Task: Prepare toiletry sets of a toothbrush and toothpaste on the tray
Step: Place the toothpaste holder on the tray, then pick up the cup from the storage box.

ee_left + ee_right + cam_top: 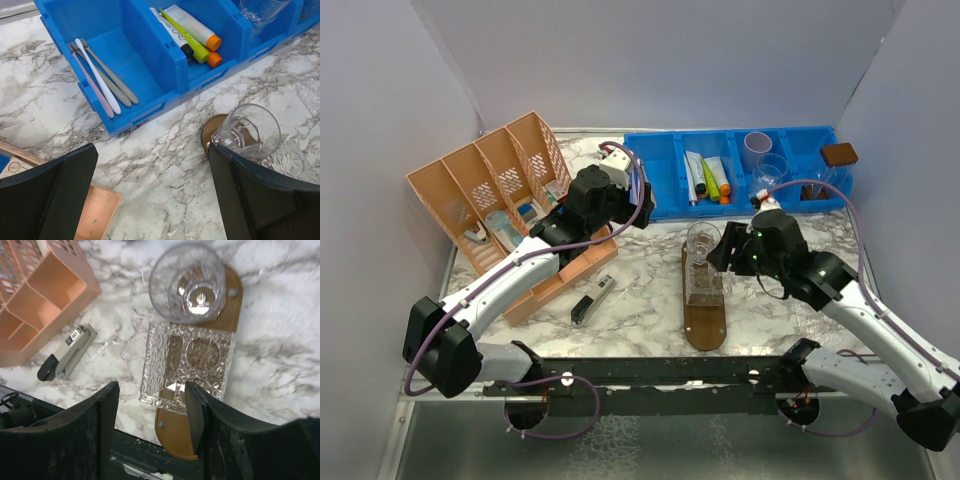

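The dark brown tray [706,318] lies on the marble table in the middle. A clear tumbler [701,239] stands empty on its far end, with a clear textured holder [704,286] in front of it on the tray. My right gripper [729,251] hovers open over them; in the right wrist view its gripper [152,415] is above the holder [187,365], the tumbler [187,282] and the tray [200,432]. My left gripper [152,200] is open and empty above the table near the toothbrushes [102,75] and toothpaste tubes [192,32]. The same gripper [620,190] also shows from above.
The blue bin [790,135] at the back holds the tubes [710,178], spare tumblers [770,170] and a brown block [839,155]. An orange divided basket [500,190] stands at the left. A small grey and black stapler-like object [592,298] lies beside it.
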You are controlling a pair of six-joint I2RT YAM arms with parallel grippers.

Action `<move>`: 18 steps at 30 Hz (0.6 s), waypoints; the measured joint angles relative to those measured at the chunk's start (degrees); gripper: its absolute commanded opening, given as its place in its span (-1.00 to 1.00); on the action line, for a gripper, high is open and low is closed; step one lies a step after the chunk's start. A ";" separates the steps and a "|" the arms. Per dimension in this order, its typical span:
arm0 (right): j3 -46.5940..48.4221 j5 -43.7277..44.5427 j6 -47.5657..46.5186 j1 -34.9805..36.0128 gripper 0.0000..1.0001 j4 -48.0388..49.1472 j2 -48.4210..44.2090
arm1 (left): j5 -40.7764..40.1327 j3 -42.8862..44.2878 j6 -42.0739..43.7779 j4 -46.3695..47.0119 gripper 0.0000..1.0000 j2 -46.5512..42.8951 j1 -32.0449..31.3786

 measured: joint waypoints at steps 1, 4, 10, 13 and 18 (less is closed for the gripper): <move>1.62 0.81 -1.53 0.00 0.17 -0.59 -0.94 | 0.02 0.00 -0.02 0.02 0.93 0.00 0.00; 4.87 4.22 -6.05 0.00 0.24 -2.16 -3.32 | 0.04 0.00 0.00 0.00 0.93 0.00 0.00; 9.07 16.20 -13.33 0.00 0.38 -4.04 1.42 | 0.02 0.00 0.00 0.00 0.93 0.00 0.00; 12.22 22.75 -16.57 -0.13 0.40 -4.28 8.48 | 0.00 0.00 0.00 0.00 0.93 0.00 0.00; 16.37 26.45 -24.02 -5.68 0.37 0.76 16.96 | -0.02 0.00 0.02 -0.02 0.93 0.00 0.02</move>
